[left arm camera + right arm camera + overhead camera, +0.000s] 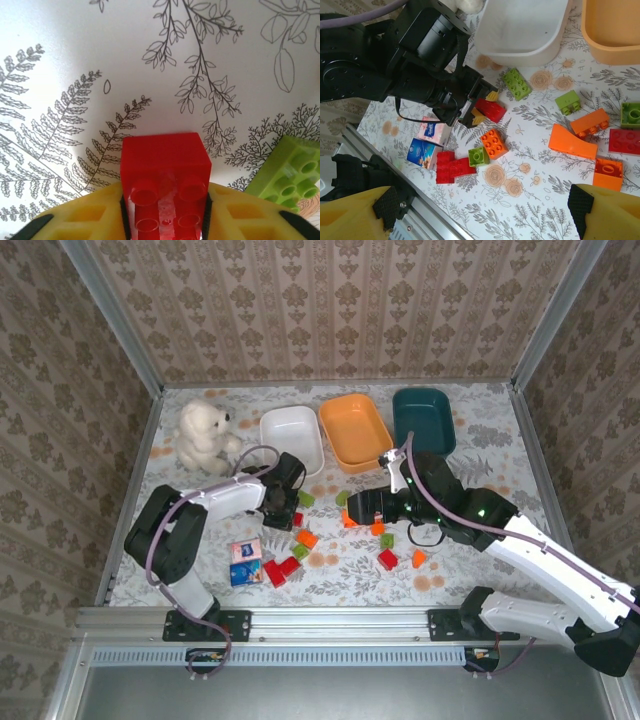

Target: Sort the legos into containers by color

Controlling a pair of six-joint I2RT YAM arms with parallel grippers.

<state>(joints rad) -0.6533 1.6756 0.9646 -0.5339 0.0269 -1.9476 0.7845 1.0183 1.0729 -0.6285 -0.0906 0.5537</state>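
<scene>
Barely begun: left claw [165,222] clamps one red lego [165,165], right claw [485,210] gapes open; white bin [266,430], orange bin [330,425] and teal bin [400,405] at upper centre look empty, other legos [388,559] litter the counter [480,440] mid-frame.

Glossy plastic brick [165,185], matt printed table cover [75,50], fluffy plush bear [203,435]

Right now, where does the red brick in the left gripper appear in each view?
Top external: red brick left of centre, below the white bin.
Left wrist: bottom centre, between yellow fingers.
Right wrist: just right of centre, upper half.
Shared landmark: the long light-green brick next to it.
</scene>
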